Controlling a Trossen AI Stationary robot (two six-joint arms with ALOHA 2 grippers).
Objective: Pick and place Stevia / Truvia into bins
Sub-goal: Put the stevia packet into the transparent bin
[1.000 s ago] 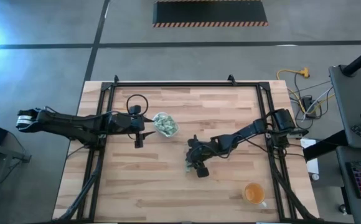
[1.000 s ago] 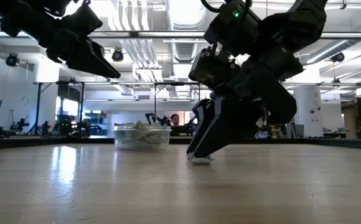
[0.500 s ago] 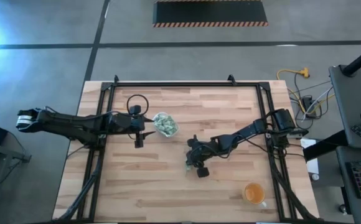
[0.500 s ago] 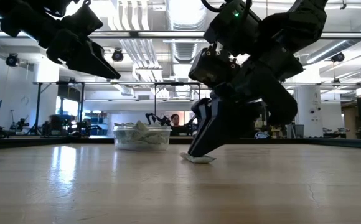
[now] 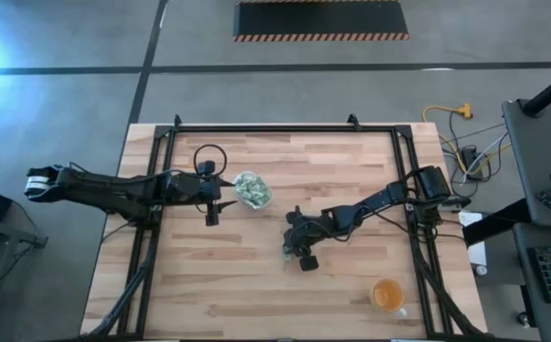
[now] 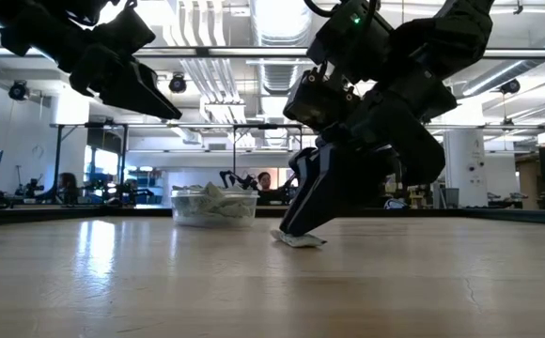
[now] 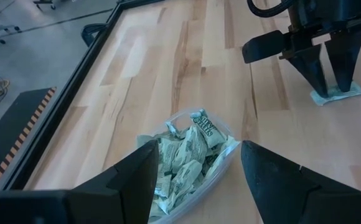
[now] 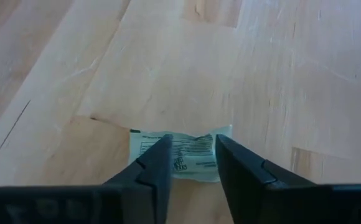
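A clear bin (image 5: 253,189) filled with pale green and white Stevia packets (image 7: 187,152) stands on the wooden table left of centre. My left gripper (image 5: 213,211) hangs open in the air beside the bin, on its left; in the left wrist view its fingers (image 7: 144,163) frame the bin from above. Toward the middle of the table one packet (image 8: 144,144) lies flat on the wood. My right gripper (image 8: 193,142) slants down onto it, its fingers a narrow gap apart. My right gripper has both fingertips (image 8: 162,152) set down on the top face of the single packet, near its middle (image 8: 192,152), with printed paper showing in the gap between them. The fingers slant down from the table's right side. The packet lies flat on the table (image 6: 303,240), not lifted.
An orange cup (image 5: 388,295) stands near the front right corner. A black cable loop (image 5: 208,158) lies behind the left gripper. Black frame rails (image 5: 285,128) run along the table's far, left and right sides. Bare wood lies between bin and packet.
Both arms have kept their places. The packet under my right gripper's fingertips has shifted a little on the table: in the low view more of it sticks out beside the fingertips than a second ago.
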